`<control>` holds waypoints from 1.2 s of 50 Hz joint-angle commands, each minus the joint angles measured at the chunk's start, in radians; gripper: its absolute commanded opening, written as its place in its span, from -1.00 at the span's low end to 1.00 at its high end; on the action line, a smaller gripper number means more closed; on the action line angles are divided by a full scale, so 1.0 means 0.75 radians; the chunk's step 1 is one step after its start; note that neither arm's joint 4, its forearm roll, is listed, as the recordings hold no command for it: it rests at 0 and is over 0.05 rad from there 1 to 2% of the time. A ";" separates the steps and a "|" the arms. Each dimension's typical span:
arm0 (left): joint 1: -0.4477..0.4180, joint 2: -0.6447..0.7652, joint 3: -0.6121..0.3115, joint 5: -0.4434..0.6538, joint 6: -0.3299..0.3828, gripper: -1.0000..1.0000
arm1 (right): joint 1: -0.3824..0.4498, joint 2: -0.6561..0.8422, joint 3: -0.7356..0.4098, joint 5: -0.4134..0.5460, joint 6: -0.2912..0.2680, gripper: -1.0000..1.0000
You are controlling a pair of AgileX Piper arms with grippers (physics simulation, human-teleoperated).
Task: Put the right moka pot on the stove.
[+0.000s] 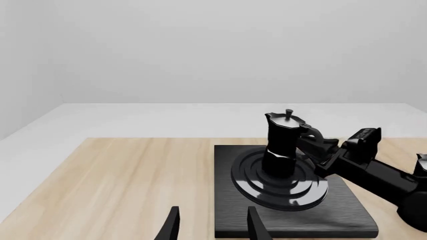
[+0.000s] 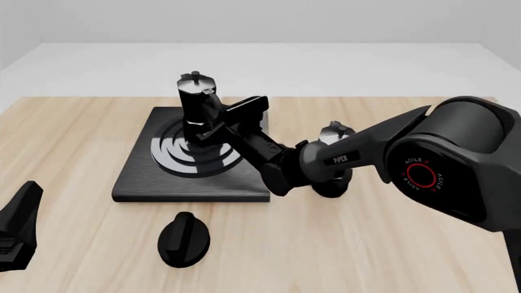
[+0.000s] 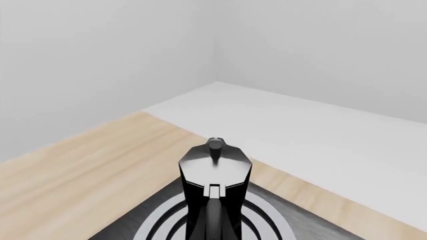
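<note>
The right moka pot (image 2: 195, 101), black and faceted with a knobbed lid, stands upright on the ring burner of the stove (image 2: 138, 177). My right gripper (image 2: 218, 125) reaches across from the right and is shut on the pot's side handle. The left wrist view shows the pot (image 1: 281, 140), the right gripper (image 1: 319, 145) at its handle and the stove (image 1: 227, 200). The right wrist view shows the pot (image 3: 213, 170) close up from the handle side; the fingers are hidden there. My left gripper (image 1: 213, 227) is open and empty, low at the near left (image 2: 16, 226).
The lookalike second moka pot (image 2: 334, 131) stands on the table right of the stove, partly hidden behind my right arm. A small black round dial knob (image 2: 183, 239) lies in front of the stove. Bare wooden tabletop (image 2: 65, 140) lies left of the stove.
</note>
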 commanded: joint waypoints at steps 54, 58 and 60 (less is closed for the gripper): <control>0.000 0.000 0.000 0.000 0.000 1.00 | 0.066 -0.279 0.352 -0.006 0.026 1.00; 0.000 0.000 0.000 0.000 0.000 1.00 | 0.072 -0.303 0.381 -0.005 0.027 1.00; 0.000 0.000 0.000 0.000 0.000 1.00 | 0.076 -0.328 0.407 -0.005 0.029 1.00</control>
